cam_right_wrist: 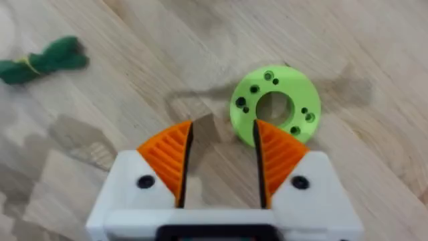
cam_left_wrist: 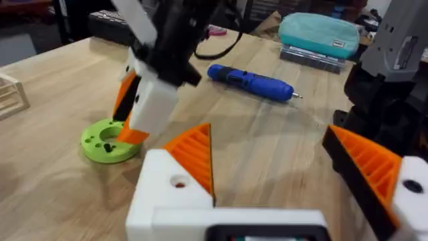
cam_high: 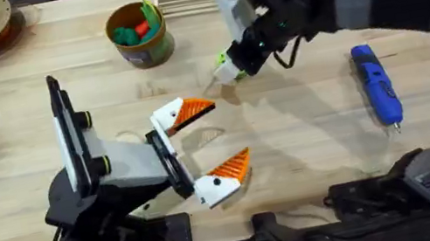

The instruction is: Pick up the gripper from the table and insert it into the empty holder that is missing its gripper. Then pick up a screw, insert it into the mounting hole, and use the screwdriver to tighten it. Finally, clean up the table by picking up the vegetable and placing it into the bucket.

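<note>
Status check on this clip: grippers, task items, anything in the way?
Left gripper open, empty, low over table. Right gripper open above green disc. Screwdriver and leafy vegetable untouched on table.

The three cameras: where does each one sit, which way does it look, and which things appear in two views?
Overhead: above the table, looking down and forward; both arms, the left end effector, the bucket.
Left wrist: on the left arm, looking across the table at the right end effector, with its own orange pads in front.
Right wrist: on the right arm, looking down at the green disc and the vegetable.
Shared: the screwdriver; the disc.
</note>
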